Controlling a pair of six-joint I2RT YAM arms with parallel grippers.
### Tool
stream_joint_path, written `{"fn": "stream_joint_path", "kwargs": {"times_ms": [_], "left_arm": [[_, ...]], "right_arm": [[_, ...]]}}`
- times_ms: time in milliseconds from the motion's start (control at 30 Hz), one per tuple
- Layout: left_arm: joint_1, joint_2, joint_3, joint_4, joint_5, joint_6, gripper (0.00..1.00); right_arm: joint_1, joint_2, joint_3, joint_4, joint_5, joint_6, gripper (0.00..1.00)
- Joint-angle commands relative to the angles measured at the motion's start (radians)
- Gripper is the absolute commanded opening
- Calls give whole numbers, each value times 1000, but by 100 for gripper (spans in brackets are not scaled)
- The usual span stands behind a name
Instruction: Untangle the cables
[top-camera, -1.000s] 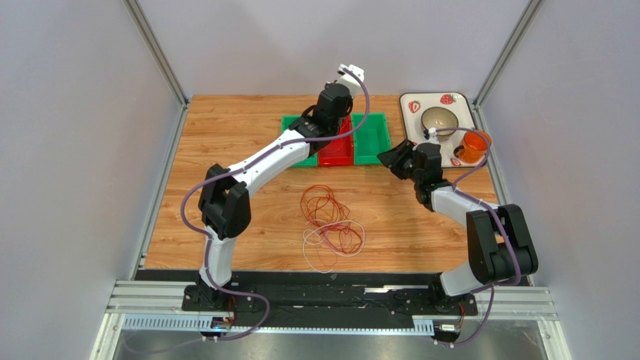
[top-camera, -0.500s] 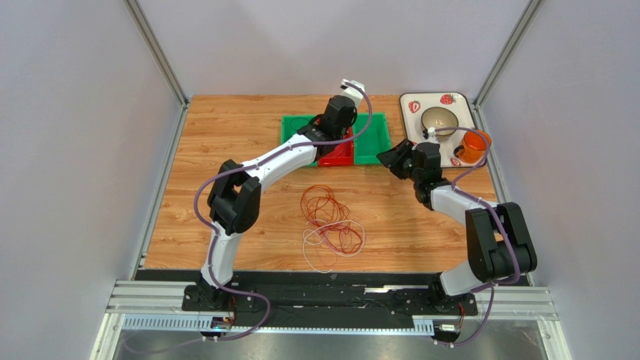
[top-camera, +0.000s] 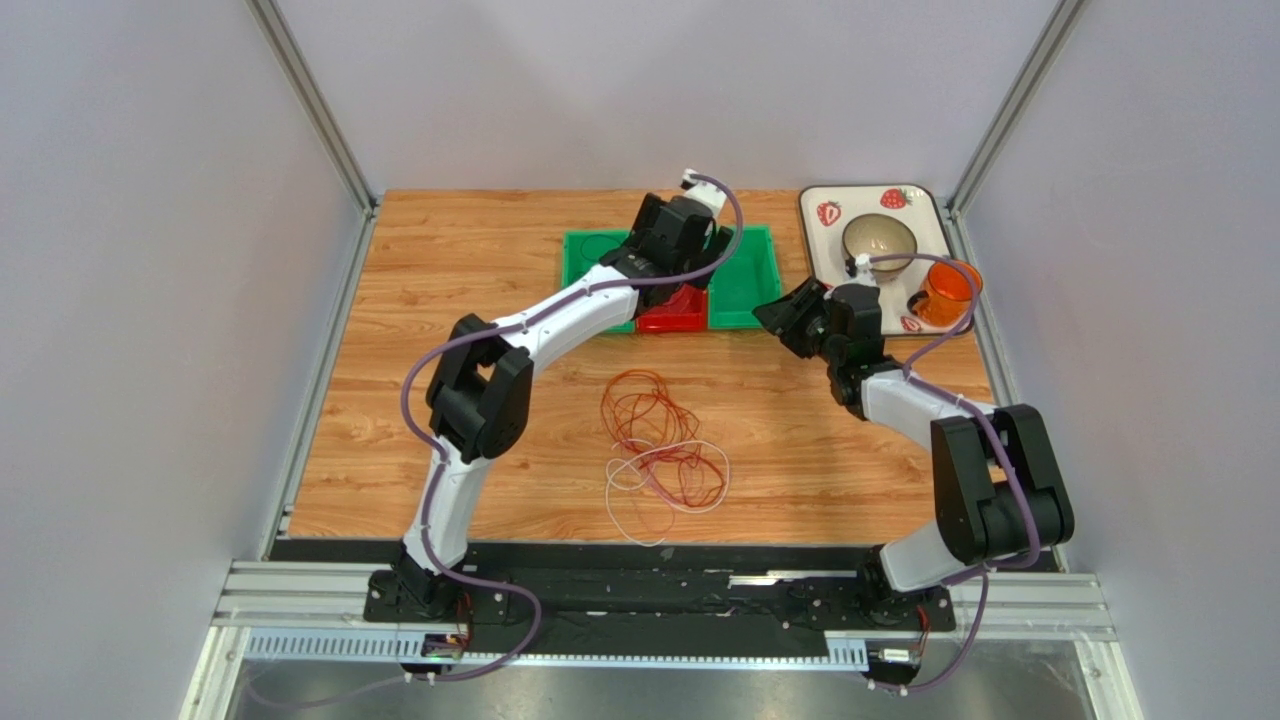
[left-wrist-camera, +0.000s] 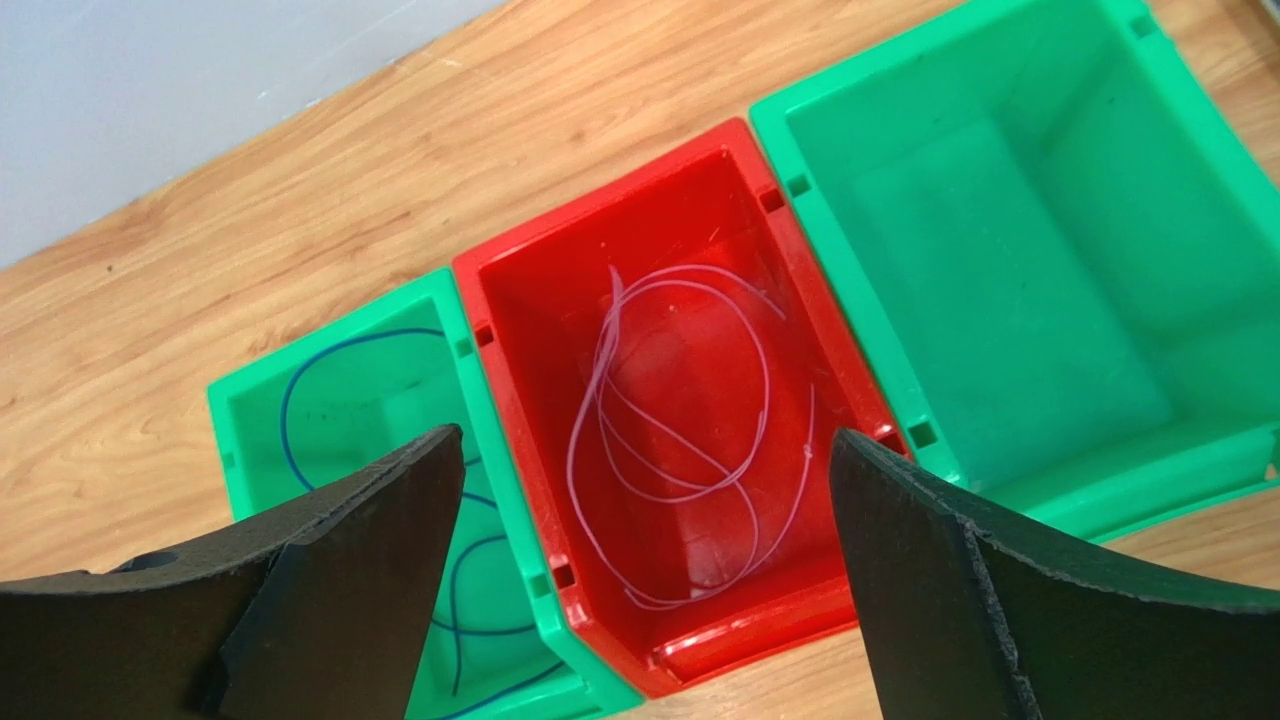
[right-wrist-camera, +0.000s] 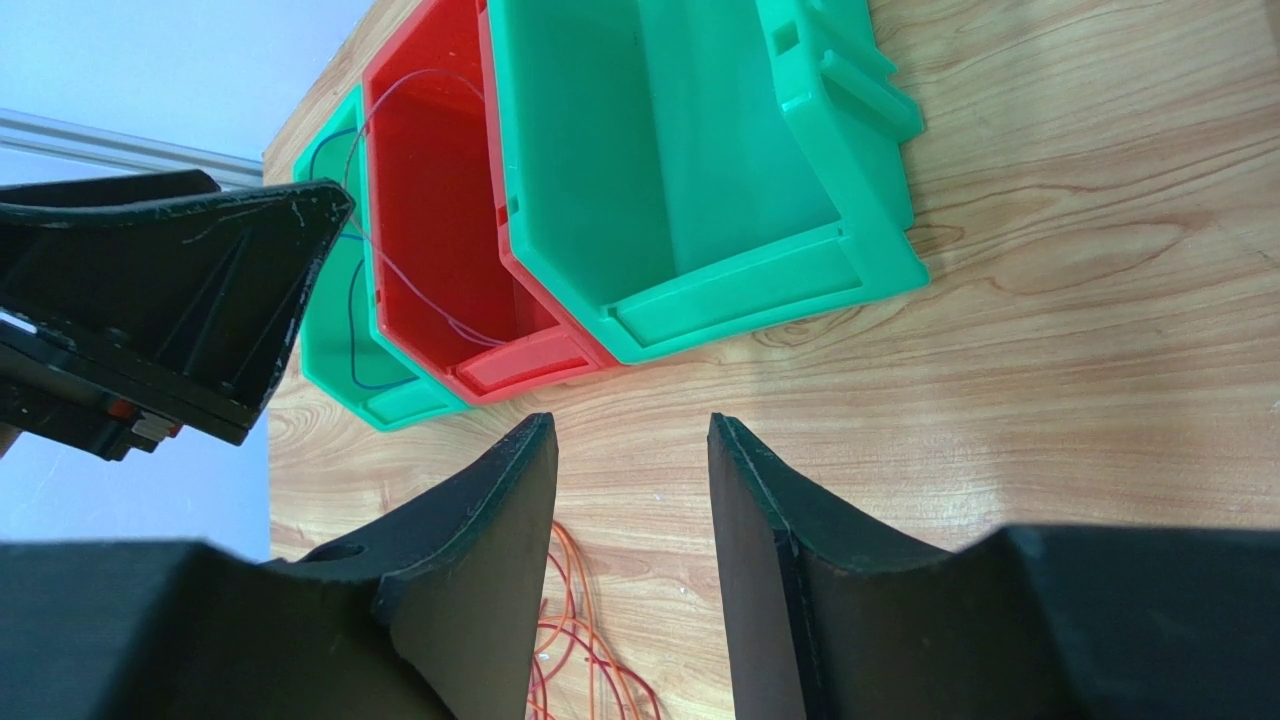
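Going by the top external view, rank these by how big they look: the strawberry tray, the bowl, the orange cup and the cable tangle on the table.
1. strawberry tray and cable tangle: their footprints look about alike, so I won't rank one over the other.
2. bowl
3. orange cup, slightly smaller than the bowl.

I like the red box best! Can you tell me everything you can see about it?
The red box is a shiny plastic bin, rectangular, open on top, with a thick rim and small notches at its corners. It stands upright on the wooden table, packed between two green boxes. Inside, a thin pinkish-purple cable lies in loose loops on its floor. The open left gripper hangs above it.
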Motion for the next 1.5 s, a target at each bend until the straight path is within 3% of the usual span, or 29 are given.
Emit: {"fn": "stream_joint_path", "kwargs": {"times_ms": [0, 200, 333, 567, 800, 1000, 1267, 1467], "left_arm": [[3, -56, 50, -45, -8, -34, 99], [3, -160, 32, -101, 6, -59, 98], [1, -294, -80, -100, 23, -102, 98], [1, -590, -419, -89, 79, -183, 95], [-2, -852, -723, -105, 132, -295, 91], [-95, -1033, -1007, -33, 115, -433, 90], [-186, -1229, -1258, -46, 135, -554, 83], [-233, -1259, -1353, 4, 126, -608, 77]], "right_arm": [[2, 2, 38, 17, -6, -11, 46], [0, 4, 39, 17, -9, -14, 45], [2, -1, 36, 25, -12, -18, 46], [14, -31, 19, 26, 2, -37, 46], [87, -120, -21, 17, 133, -106, 47], [195, -206, -43, -76, 245, -155, 47], [397, -560, -235, -276, 389, -137, 50], [477, -732, -301, -460, 420, -72, 51]]}}
